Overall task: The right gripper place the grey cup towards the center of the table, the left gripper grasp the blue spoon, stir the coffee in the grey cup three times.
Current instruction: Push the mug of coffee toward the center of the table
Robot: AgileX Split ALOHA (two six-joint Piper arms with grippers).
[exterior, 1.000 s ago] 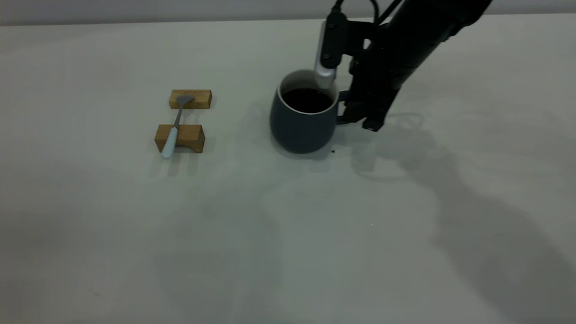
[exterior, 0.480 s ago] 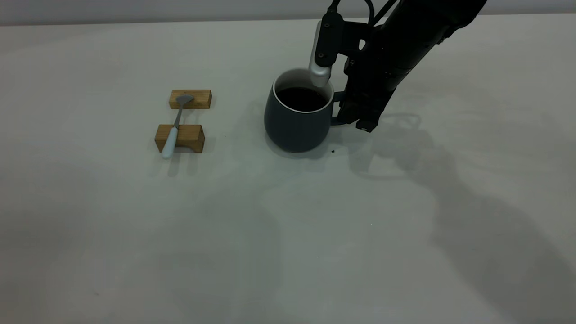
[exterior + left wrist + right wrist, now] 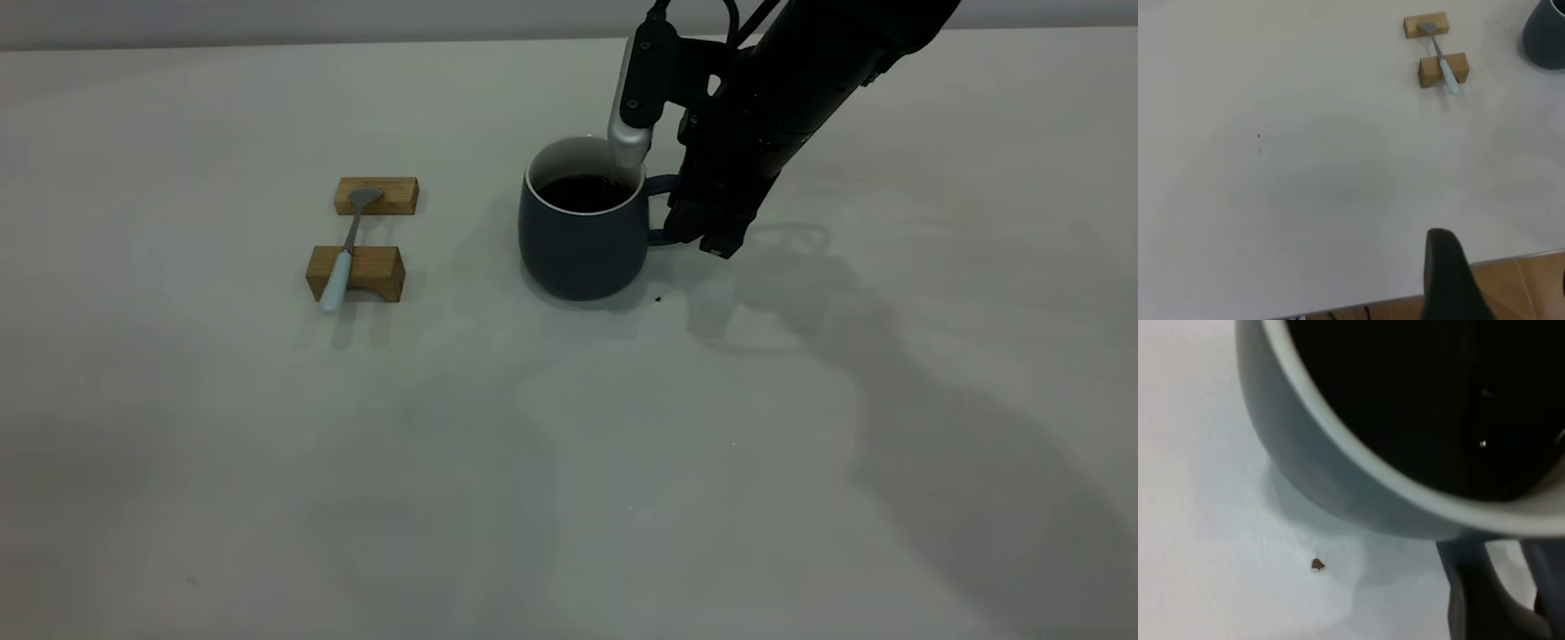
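The right gripper point(image 3: 689, 233), clenched on the handle of the grey cup point(image 3: 582, 227), holds it toward the tabletop's point(image 3: 569, 462) far edge; set it down level and gently so the coffee point(image 3: 584, 192) stays in.

1. Two small wooden blocks are seen at the left of the exterior view, one behind the other with a gap between
2. The rear block point(image 3: 376, 196) is flat and low
3. The front block point(image 3: 356, 272) is taller and thicker
4. A tiny brown speck point(image 3: 1317, 565) is seen lying apart from both blocks
5. A strip of wooden floor point(image 3: 1531, 283) is visible in the left wrist view
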